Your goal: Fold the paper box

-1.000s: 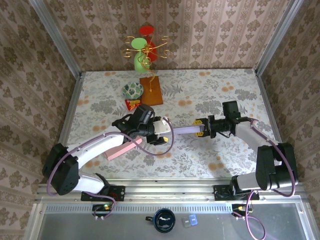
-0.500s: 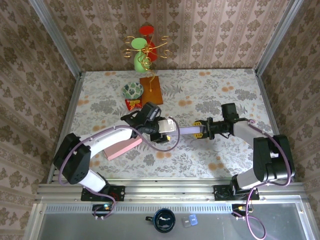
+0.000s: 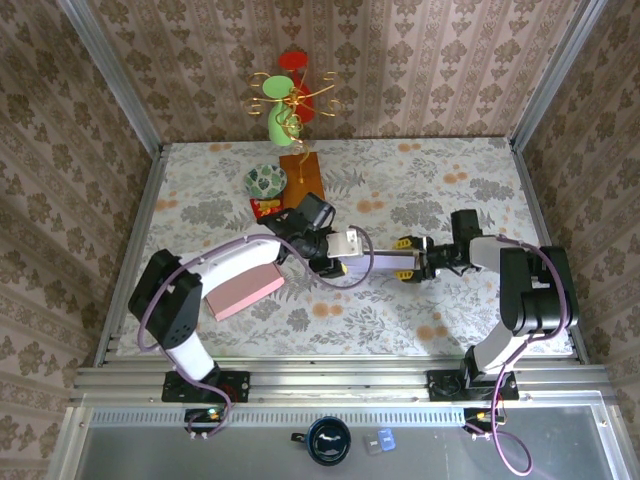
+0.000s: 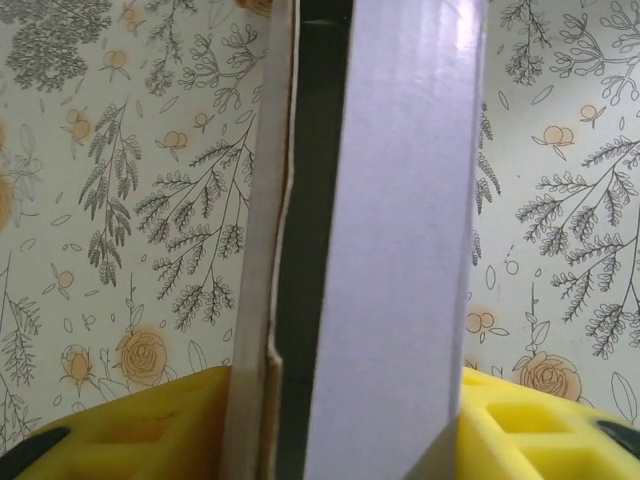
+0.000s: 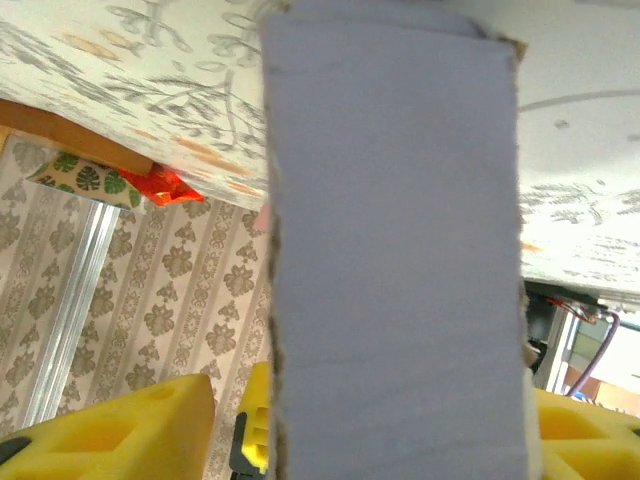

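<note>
A lavender paper box (image 3: 383, 262) hangs between both arms over the middle of the table. My left gripper (image 3: 350, 255) holds its left end. In the left wrist view the box (image 4: 400, 250) stands edge-on, and both yellow pads (image 4: 150, 425) press its sides, so my left gripper (image 4: 345, 410) is shut on it. My right gripper (image 3: 408, 258) sits at the right end. In the right wrist view the lavender panel (image 5: 395, 250) fills the middle. The left finger (image 5: 120, 425) stands apart from it, so my right gripper (image 5: 370, 425) is open around the box.
A pink box (image 3: 245, 290) lies under the left forearm. Behind it are a patterned bowl (image 3: 265, 180), a red packet (image 3: 265, 208), a wooden board (image 3: 303, 180) and a green vase with wire ornaments (image 3: 280, 125). Metal rails (image 3: 140, 215) edge the table.
My left gripper has slid right along the box and closed onto it. My right gripper's jaws have widened, and its wrist has dropped lower.
</note>
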